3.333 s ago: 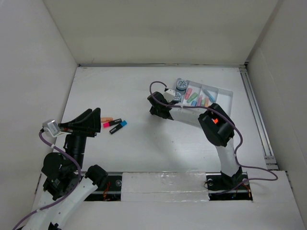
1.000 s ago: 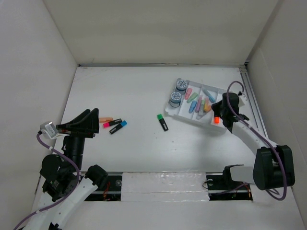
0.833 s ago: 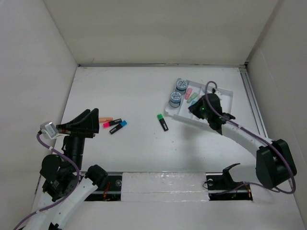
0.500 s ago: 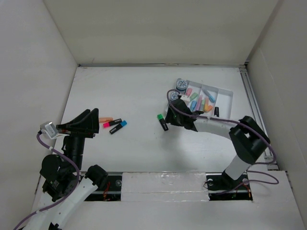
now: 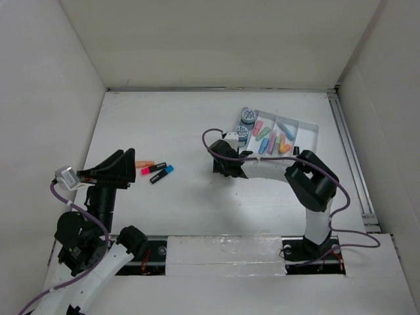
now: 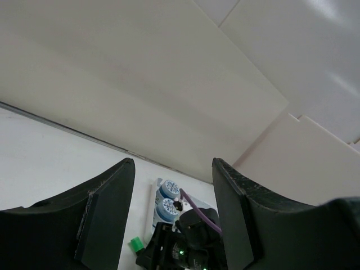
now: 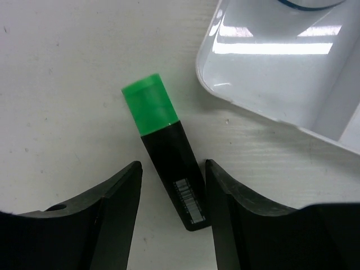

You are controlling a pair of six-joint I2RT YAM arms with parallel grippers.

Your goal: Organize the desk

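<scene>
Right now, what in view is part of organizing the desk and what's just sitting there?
In the job: green highlighter, straddled by the open right gripper; orange highlighter, pink highlighter, blue highlighter, loose on the desk; white tray.
Just there: left gripper, open, empty; tape rolls and markers already in the tray; side rail.

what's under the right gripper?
A green-capped black highlighter lies flat on the desk, between the open fingers of the right gripper, near a corner of the tray. From the top camera the gripper covers it.

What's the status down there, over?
Left tool open, empty, raised. Right tool open, astride green highlighter on desk, beside tray. Also three highlighters loose, left side. Nothing in the way.
</scene>
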